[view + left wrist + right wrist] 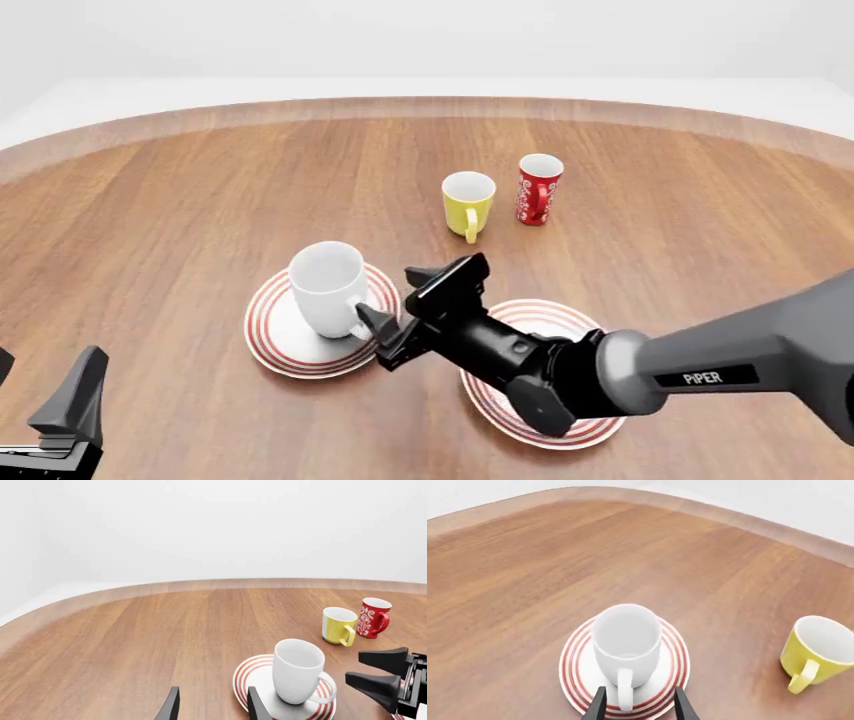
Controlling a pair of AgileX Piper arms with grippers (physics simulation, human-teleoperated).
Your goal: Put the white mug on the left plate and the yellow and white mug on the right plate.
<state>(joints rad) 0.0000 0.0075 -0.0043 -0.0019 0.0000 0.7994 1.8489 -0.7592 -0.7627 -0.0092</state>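
Fingers of the right gripper point(407, 315) stand apart, one on each side of the white mug's handle, with a gap showing to either side of it in the right wrist view, so they grip nothing. That handle points back toward the arms. On the grey forearm behind the gripper, white letters read "PIPER".

The white mug point(328, 288) is large, plain and all white, with a loop handle and an open mouth. It stands upright on the left plate point(274, 335), a round white plate ringed in red around its rim. The right plate point(558, 314), alike in pattern, lies just beside it and is partly hidden under the right arm.

Farther back on the wooden table point(174, 210), well apart from both plates, stands the yellow and white mug point(469, 204), small, yellow outside with a yellow handle and white inside. Just beside it is a red cup point(539, 188) with a white printed pattern; I cannot read any words in it.

The left gripper point(212, 707) sits low at the near left of the table, its dark fingers wide apart with nothing between them.
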